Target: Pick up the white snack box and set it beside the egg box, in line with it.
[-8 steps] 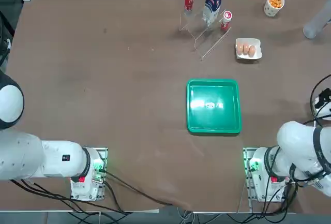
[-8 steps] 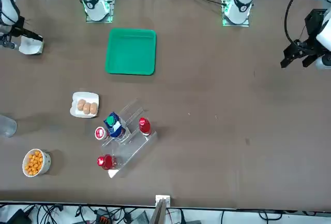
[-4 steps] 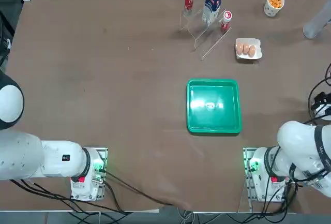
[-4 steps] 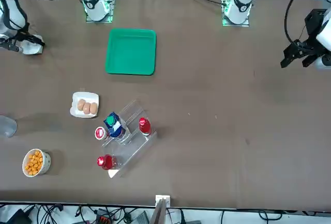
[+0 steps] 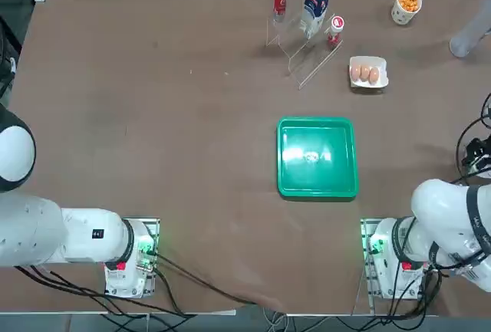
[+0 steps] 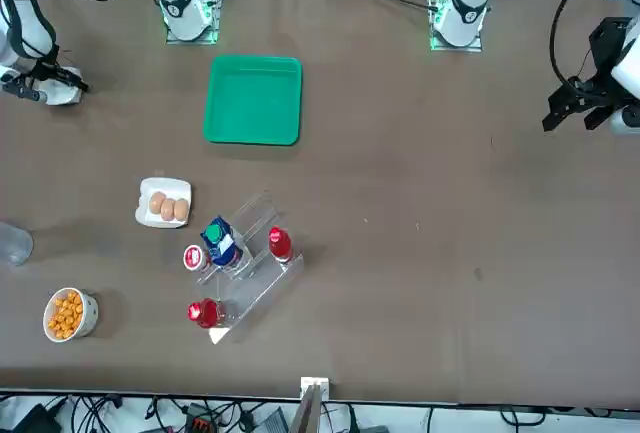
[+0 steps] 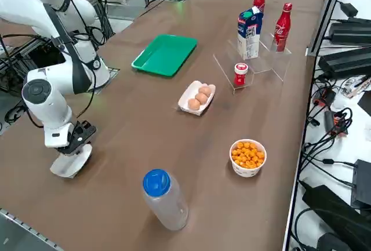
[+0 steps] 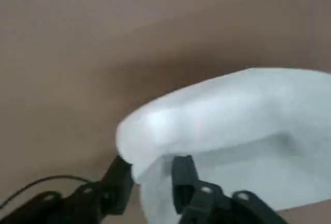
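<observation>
The white snack box (image 8: 232,115) sits right at the fingers of the right gripper (image 8: 154,166): in the wrist view its rounded end reaches in between them, while most of its body lies off to one side of the pair. The fingers stand apart, astride that end; whether both press on it I cannot tell. So the grip, as I judge it, would be at one end rather than across the middle, and the box may tip or swing if lifted like that.

Its long axis seems to run roughly across the desk (image 5: 192,117), much like the row of eggs. The box is near the desk's right edge, on the right arm's own side, and that arm is plainly the nearer one. In the right side view it shows below the gripper, and I can't be sure its whole underside rests on the desk.

Outward from there, the egg box (image 5: 369,73) lies farther from the arm bases and more to the left, towards the far right corner but well inside it. The coming carry should therefore go away from the bases and inward, ending beside the egg box and lined up with it. The clear bottle (image 7: 165,199) stands by the right edge, farther out; swinging wide that way might knock it. The green tray (image 5: 317,157) lies left of the snack box.
</observation>
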`<state>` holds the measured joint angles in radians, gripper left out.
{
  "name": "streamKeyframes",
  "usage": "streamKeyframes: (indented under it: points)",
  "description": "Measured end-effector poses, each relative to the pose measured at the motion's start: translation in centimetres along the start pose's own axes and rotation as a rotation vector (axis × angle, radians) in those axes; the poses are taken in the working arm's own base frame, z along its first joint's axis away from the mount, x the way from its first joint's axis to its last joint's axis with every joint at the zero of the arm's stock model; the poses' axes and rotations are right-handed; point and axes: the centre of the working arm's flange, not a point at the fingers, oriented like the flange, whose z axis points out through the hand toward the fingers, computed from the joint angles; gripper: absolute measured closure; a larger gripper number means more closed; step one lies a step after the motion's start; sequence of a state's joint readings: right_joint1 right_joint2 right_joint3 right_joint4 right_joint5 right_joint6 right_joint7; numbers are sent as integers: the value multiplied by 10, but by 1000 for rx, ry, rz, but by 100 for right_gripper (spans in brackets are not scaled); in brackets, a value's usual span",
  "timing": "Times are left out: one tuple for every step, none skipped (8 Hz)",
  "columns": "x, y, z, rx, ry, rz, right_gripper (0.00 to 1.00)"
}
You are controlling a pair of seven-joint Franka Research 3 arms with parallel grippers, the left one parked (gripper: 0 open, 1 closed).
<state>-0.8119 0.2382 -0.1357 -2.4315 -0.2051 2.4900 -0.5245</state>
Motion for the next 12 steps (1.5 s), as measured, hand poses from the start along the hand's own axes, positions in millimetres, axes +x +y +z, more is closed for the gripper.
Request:
streamKeyframes:
  points:
    - [0,0,0,-1,1,0,81]
    - [0,0,0,-1,2,1,98]
    - [0,1,0,-1,3,2,98]
    - [0,1,-1,-3,5,2,98]
    - [1,1,-6,-6,10,1,98]
    - [3,-1,-19,-7,17,0,98]
    - [6,-9,-40,8,21,10,98]
    - [13,-25,-70,29,20,4,98]
    - [21,-45,-103,36,13,-26,98]
    - [32,-67,-134,23,18,-74,98]
    - [53,-95,-163,-6,43,-143,98]
    - [83,-134,-189,-35,69,-220,98]
